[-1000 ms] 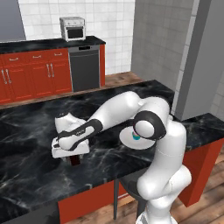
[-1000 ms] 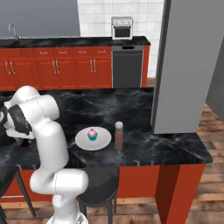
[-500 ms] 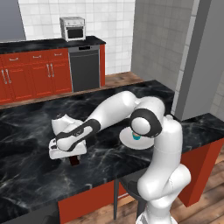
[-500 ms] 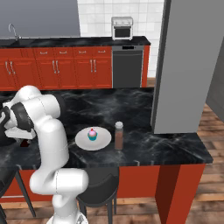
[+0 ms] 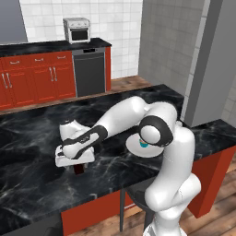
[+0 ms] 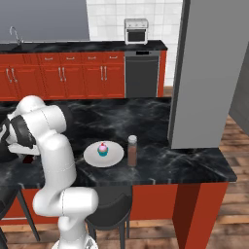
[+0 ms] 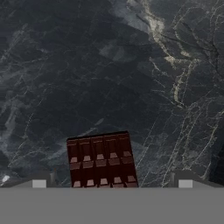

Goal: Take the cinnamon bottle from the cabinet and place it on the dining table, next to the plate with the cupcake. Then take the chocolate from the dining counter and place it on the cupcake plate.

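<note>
On the black marble table (image 5: 41, 138), the gripper (image 5: 78, 167) hangs low over the chocolate (image 7: 101, 161), with its white hand just above the bar. From the hand camera, the bar lies flat on the marble between the two fingertips (image 7: 39, 183), which stand wide apart on either side of it and do not touch it. Only a dark corner of the chocolate shows under the hand from the left base camera. Well to the arm's right, the plate (image 6: 115, 156) sits near the table's front edge with the cupcake (image 6: 102, 149) on it. Just beside the plate, the bottle (image 6: 132, 151) stands upright, cap on top, apart from the rim.
</note>
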Robot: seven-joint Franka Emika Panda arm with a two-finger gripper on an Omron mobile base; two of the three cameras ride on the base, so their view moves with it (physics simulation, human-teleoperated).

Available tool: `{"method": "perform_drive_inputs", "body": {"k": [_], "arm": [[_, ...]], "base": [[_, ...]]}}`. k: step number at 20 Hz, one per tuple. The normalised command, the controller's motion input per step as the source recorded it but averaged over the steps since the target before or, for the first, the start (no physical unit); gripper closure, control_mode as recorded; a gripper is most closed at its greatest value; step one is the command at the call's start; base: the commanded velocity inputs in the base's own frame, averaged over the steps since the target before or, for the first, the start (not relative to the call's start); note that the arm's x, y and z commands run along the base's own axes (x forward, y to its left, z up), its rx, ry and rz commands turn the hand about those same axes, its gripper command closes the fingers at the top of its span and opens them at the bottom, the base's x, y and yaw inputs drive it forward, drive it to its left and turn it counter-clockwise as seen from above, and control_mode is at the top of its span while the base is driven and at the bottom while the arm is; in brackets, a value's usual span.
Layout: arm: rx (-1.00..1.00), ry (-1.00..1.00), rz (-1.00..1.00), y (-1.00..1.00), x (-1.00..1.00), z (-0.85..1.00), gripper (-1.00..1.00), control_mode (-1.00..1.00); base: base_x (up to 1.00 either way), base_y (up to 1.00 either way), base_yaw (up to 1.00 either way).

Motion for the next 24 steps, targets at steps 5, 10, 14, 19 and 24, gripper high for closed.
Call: {"method": "perform_drive_inputs", "body": {"k": [5, 10, 14, 19, 24], "arm": [[0.03, 0.0, 0.0, -0.17, 0.0, -0.65, -1.0, -1.0], [0.01, 0.0, 0.0, -0.09, 0.0, -0.81, 1.0, -1.0], [0.01, 0.0, 0.0, -0.14, 0.0, -0.71, 1.0, -1.0], [0.07, 0.0, 0.0, -0.3, 0.0, -0.28, 1.0, -1.0], [0.1, 0.0, 0.0, -0.37, 0.0, -0.05, 1.0, -1.0]], "base": [[0.0, 0.0, 0.0], [0.0, 0.0, 0.0], [0.0, 0.0, 0.0], [0.0, 0.0, 0.0], [0.0, 0.0, 0.0]]}}
